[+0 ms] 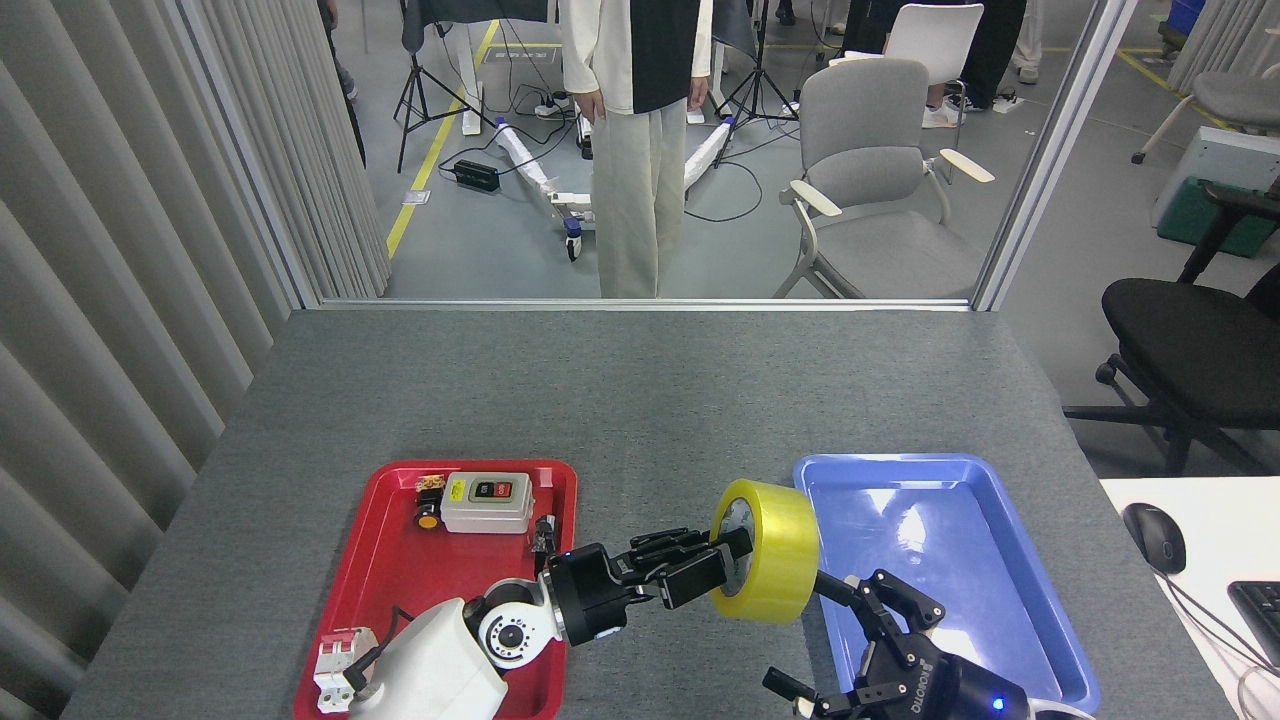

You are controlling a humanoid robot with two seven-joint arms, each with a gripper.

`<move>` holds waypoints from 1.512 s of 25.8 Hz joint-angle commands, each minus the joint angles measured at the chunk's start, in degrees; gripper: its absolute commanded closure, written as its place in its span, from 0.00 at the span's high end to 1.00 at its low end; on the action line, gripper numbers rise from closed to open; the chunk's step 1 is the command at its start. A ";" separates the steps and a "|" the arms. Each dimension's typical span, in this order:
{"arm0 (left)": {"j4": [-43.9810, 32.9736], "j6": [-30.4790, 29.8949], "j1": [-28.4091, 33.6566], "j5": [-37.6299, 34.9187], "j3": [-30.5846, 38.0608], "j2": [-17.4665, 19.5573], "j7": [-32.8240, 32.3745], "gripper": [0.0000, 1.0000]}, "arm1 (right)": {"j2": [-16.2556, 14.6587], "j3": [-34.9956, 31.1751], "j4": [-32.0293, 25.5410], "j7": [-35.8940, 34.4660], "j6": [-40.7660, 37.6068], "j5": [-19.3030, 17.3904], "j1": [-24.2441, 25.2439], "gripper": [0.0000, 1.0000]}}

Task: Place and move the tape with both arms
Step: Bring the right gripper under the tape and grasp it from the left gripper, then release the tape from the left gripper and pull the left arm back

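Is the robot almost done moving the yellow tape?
About halfway, I'd guess. Done: the tape is out of the red tray and held up in the air. In hand: the left gripper grips it by its rim, and the open right gripper reaches in beside it, seemingly to take it. Left: handing it over and setting it down, probably in the blue tray, which holds nothing yet.

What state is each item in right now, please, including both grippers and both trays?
tape: held off the table, on edge
left gripper: shut on the tape
right gripper: open, beside the tape
blue tray: empty
red tray: holds grey switch box
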 commanded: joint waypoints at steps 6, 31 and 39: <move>-2.36 -0.94 0.40 -0.62 -0.35 0.37 -0.08 0.00 | 0.34 8.62 2.49 -0.48 0.01 0.15 -6.49 0.99; -2.88 0.99 0.66 -0.53 -0.44 1.34 0.10 1.00 | 0.08 8.62 2.49 -6.10 0.01 1.73 -6.40 0.00; -0.86 3.54 -0.04 -0.53 0.18 3.97 0.89 1.00 | -0.54 8.27 2.75 -5.14 3.53 3.05 -6.67 0.00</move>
